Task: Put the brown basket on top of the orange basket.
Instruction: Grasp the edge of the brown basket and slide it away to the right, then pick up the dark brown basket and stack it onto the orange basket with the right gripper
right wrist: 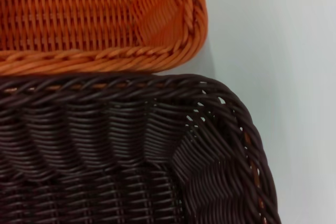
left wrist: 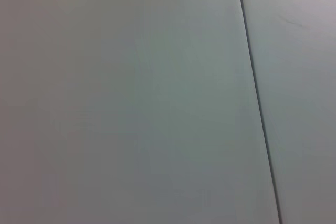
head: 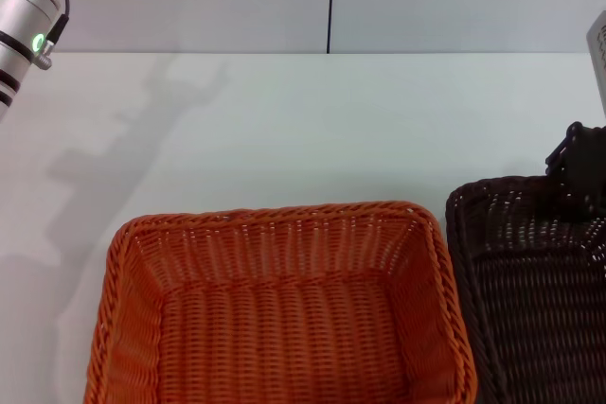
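Note:
The orange basket (head: 284,309) sits on the white table at the front middle of the head view. The brown basket (head: 535,300) stands right beside it on the right, rims almost touching. Both also show in the right wrist view, the orange basket (right wrist: 100,19) next to the brown basket (right wrist: 121,150), seen from close above a corner of the brown one. My right gripper (head: 576,172) is a black shape at the brown basket's far rim, cut off by the picture's right edge. My left arm (head: 24,16) is raised at the far left; its gripper is out of view.
The white table (head: 284,130) stretches behind the baskets to a pale wall with a dark vertical seam (head: 331,2). The left wrist view shows only a plain pale surface with a dark seam (left wrist: 257,103).

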Available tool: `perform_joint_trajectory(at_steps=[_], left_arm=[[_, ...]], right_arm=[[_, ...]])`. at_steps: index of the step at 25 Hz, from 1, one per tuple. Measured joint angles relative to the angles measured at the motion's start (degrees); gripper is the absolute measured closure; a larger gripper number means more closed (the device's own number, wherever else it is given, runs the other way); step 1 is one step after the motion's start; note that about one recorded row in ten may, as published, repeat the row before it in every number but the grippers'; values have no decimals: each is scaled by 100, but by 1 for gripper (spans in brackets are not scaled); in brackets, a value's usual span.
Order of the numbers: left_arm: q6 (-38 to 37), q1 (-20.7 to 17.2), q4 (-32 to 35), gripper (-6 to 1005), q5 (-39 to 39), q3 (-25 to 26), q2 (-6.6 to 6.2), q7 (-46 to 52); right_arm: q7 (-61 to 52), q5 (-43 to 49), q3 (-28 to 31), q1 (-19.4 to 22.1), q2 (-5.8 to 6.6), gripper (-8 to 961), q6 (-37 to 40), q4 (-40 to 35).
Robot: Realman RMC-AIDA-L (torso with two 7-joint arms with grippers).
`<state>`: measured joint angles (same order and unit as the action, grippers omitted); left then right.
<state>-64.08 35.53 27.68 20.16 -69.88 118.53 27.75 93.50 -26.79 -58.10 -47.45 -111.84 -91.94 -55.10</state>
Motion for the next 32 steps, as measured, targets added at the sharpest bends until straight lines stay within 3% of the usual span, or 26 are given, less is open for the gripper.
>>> perform_joint_trajectory(at_steps=[8, 18, 25, 32], left_arm=[[0, -31, 29, 174, -35, 56, -21, -7], [0, -44, 66, 174, -35, 78, -32, 5], [-46, -90, 123, 174, -34, 80, -28, 19], [-89, -153, 136, 174, -32, 79, -26, 89]], right_arm=[[-47, -44, 130, 164, -33, 655, -196, -667], [-57, -238, 942, 374, -63, 690, -1047, -2497], [-49, -770, 1349, 433, 20, 747, -1129, -3141], [69, -1681, 1700, 531, 219, 763, -944, -3177]])
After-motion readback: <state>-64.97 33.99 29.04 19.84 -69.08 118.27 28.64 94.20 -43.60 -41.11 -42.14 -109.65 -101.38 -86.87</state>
